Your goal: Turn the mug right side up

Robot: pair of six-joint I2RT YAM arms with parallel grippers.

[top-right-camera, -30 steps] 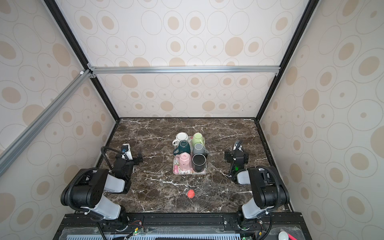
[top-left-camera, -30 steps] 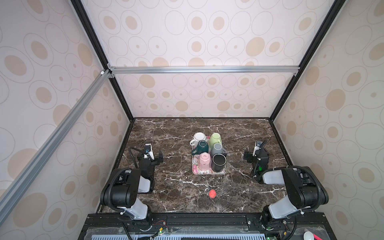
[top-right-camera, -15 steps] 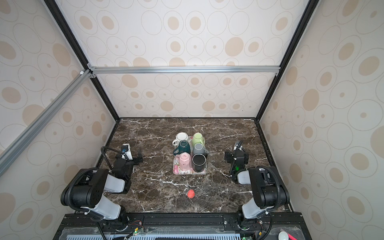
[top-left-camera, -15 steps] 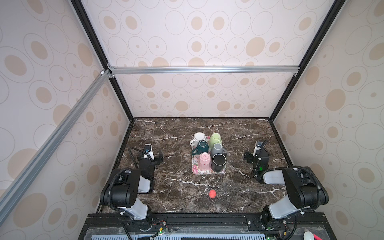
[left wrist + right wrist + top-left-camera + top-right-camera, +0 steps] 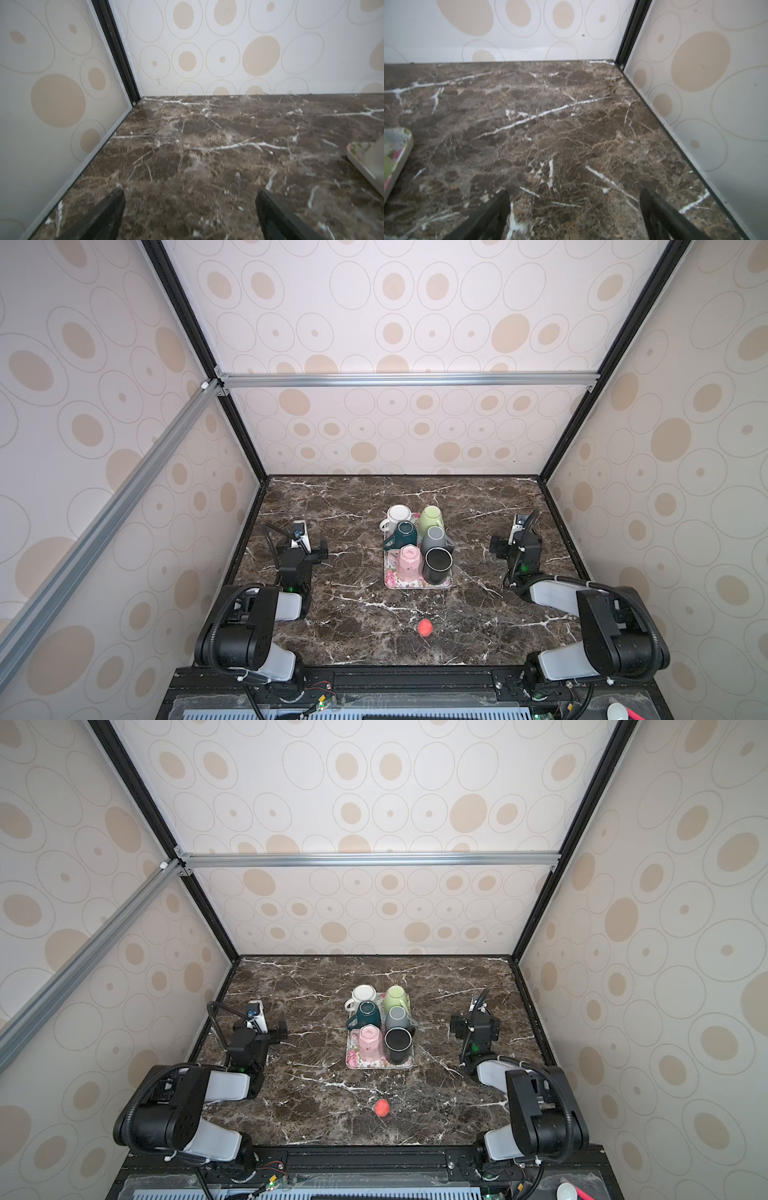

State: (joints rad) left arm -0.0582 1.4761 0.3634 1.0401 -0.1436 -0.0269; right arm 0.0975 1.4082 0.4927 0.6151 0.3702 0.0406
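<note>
Progress: nil, no mug touched. On floral tray [image 5: 417,585] at centre of table [image 5: 353,614], six mugs. Seemingly base-up: pink mug [image 5: 409,563] at tray's 7 o'clock, green mug [image 5: 431,517] at 1, grey mug [image 5: 434,537] at 3. Which one meant: cannot tell. Mouth up at 5: black mug [image 5: 437,565]. Empty, jaws wide apart: left gripper [image 5: 190,192] at tray's 9 o'clock, right gripper [image 5: 574,192] at 3. Left to do: reach, grasp, flip, set down. No readable writing or brand.
</note>
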